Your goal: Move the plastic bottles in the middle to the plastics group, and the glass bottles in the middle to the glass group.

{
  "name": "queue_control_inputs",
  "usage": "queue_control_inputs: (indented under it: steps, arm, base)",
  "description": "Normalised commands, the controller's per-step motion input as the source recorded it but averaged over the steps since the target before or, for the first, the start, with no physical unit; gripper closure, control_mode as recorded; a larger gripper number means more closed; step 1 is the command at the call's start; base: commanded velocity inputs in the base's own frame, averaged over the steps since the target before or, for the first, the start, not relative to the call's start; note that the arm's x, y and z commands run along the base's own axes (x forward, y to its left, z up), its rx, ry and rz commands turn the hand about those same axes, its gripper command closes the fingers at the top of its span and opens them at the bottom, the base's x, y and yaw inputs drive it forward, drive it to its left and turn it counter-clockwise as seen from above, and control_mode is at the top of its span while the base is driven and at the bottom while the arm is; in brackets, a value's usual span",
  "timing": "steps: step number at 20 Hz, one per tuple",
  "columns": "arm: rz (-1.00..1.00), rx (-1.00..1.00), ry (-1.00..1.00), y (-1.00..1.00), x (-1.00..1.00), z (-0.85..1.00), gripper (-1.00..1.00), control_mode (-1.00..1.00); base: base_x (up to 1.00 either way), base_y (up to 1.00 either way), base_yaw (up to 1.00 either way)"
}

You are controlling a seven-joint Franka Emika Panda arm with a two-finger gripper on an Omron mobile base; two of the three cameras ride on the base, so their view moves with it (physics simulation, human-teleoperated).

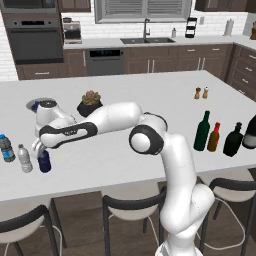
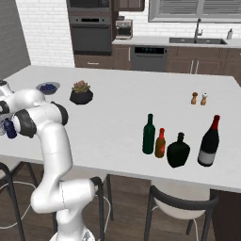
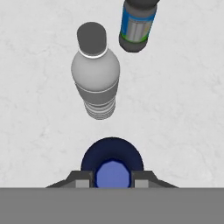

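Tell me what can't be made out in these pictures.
- Short dark blue plastic bottle: its top is hidden by the gripper in the left base view.
- Blue-labelled clear water bottle: cap cut off by the hand view's top edge.
- Tall near-black glass bottle: cropped at the left base view's right edge.

— Where do the base cameras sit?
— Behind the arm at 7 and 5 o'clock, looking down over one shared tabletop point(image 1: 150, 95).
— The hand camera?
— Close, straight down.
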Motion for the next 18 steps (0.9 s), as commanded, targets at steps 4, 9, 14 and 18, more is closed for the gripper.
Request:
queue_control_inputs:
  steps: [4, 9, 14, 18]
  arm:
    - [0.0, 0.0, 0.0, 0.0, 0.0, 0.0, -1.0, -1.0]
    - [0.0, 0.0, 0.0, 0.0, 0.0, 0.0, -1.0, -1.0]
    - [0.0, 0.0, -0.03, -0.03, -0.15, 0.24, -1.0, -1.0]
    - [-0.08, 0.03, -0.12, -0.59, -0.93, 0.31, -1.0, -1.0]
  base:
    - [0.0, 0.0, 0.0]
    - [0.0, 0.0, 0.0]
    - [0.0, 0.0, 0.0]
    - [0.0, 0.0, 0.0]
